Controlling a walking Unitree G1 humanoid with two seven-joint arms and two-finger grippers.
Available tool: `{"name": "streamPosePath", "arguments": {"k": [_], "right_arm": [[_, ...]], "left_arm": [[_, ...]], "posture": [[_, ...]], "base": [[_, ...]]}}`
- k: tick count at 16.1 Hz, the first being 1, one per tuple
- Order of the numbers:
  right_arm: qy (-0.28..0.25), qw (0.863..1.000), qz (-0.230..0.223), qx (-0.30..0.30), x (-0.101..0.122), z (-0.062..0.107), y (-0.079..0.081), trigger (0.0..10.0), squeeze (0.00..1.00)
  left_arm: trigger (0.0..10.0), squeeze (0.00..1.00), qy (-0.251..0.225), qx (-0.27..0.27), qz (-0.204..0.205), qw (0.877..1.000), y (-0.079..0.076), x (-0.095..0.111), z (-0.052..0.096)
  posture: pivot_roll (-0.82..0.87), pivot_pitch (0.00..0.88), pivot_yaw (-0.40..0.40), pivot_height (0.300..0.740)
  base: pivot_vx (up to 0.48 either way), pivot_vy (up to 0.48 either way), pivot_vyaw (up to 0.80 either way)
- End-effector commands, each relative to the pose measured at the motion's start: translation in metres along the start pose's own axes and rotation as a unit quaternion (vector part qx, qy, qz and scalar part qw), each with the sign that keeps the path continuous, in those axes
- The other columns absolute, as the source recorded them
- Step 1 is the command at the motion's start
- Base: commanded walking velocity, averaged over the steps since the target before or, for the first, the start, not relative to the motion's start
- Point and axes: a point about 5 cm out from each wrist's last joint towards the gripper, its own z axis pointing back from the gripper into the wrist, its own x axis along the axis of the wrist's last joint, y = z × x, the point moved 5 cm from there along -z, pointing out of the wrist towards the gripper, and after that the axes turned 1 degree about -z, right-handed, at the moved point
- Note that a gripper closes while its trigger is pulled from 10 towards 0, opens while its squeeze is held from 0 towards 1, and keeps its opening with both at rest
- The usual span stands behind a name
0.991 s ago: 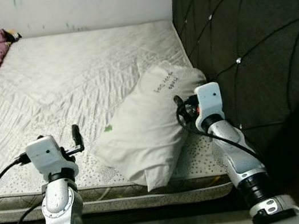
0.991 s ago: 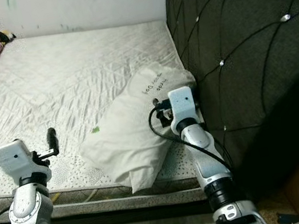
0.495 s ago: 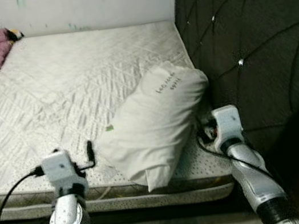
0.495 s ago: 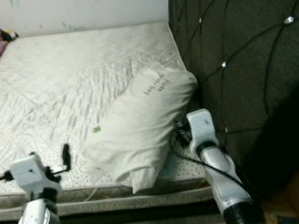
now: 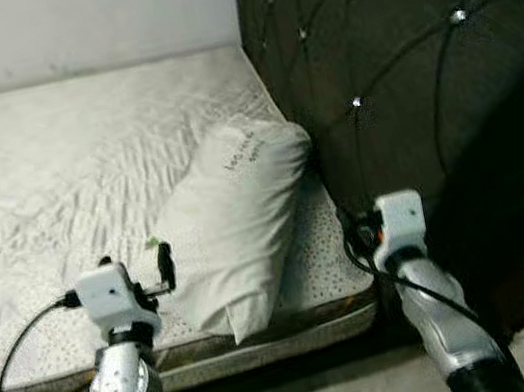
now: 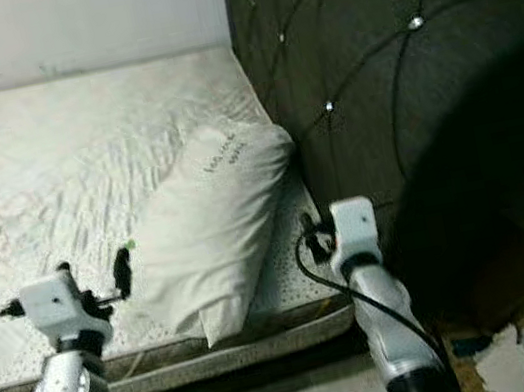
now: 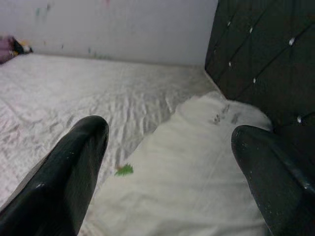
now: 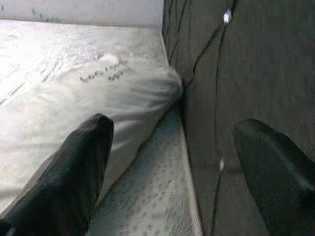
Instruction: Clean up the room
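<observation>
The pillow [image 5: 229,224] lies slantwise at the bed's [image 5: 45,173] near corner by the headboard [image 5: 394,81], one end close against the padding and the other reaching the front edge. It looks soft, light and baggy, so it'll sag unless it's pinched deep at a corner or end. The left gripper [image 7: 167,167] hovers just beside its near end and the right gripper [image 8: 172,162] by the headboard gap, both with fingers wide and empty.

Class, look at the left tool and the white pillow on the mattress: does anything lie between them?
Nothing visible does. The left tool is open, its fingers pointing straight at the white pillow, with only a small green scrap lying on the pillow's near edge. The mattress lies beneath.
</observation>
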Motion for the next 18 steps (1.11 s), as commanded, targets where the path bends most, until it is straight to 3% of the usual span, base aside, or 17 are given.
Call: {"name": "streamPosePath", "arguments": {"k": [1,2,3,5,7,10,15,18], "right_arm": [[-0.040,0.998,0.006,0.042,0.023,-0.004,0.020,10.0,0.00],[-0.064,0.994,0.020,0.086,0.037,-0.003,0.037,10.0,0.00],[-0.075,0.992,0.035,0.096,0.041,-0.002,0.042,10.0,0.00],[-0.039,0.997,-0.005,0.059,0.033,-0.003,0.031,10.0,0.00],[-0.039,0.998,-0.018,0.048,0.035,-0.005,0.024,10.0,0.00],[-0.041,0.998,-0.025,0.051,0.037,-0.003,0.021,10.0,0.00],[-0.037,0.997,-0.030,0.066,0.038,-0.002,0.029,10.0,0.00],[-0.027,0.997,-0.026,0.062,0.033,0.001,0.024,10.0,0.00]], "left_arm": [[10.0,0.00,-0.007,0.007,0.002,1.000,0.002,0.005,0.000],[10.0,0.00,-0.011,0.005,0.000,1.000,0.000,0.010,-0.001],[10.0,0.00,-0.013,0.003,-0.001,1.000,-0.001,0.011,-0.001],[10.0,0.00,-0.015,0.012,-0.003,1.000,0.000,0.014,-0.001],[10.0,0.00,-0.015,0.019,-0.005,1.000,0.003,0.017,0.000],[10.0,0.00,-0.006,0.027,-0.005,1.000,0.009,0.014,0.003],[10.0,0.00,-0.010,0.026,0.011,1.000,0.005,0.018,-0.001],[10.0,0.00,-0.004,0.022,0.028,0.999,0.003,0.015,0.002]], "posture": [[0.05,0.000,0.013,0.740],[0.05,0.000,0.002,0.740],[0.05,0.000,0.001,0.740],[0.05,0.028,-0.008,0.740],[0.05,0.070,-0.011,0.740],[0.05,0.074,-0.012,0.740],[0.04,0.083,-0.019,0.740],[0.04,0.092,-0.017,0.740]], "base": [[0.000,0.000,0.00],[0.000,0.000,0.00],[0.000,0.000,0.00],[0.000,0.000,0.00],[0.000,0.000,0.00],[0.000,0.000,0.00],[0.000,0.000,0.00],[0.000,0.466,0.00]]}}
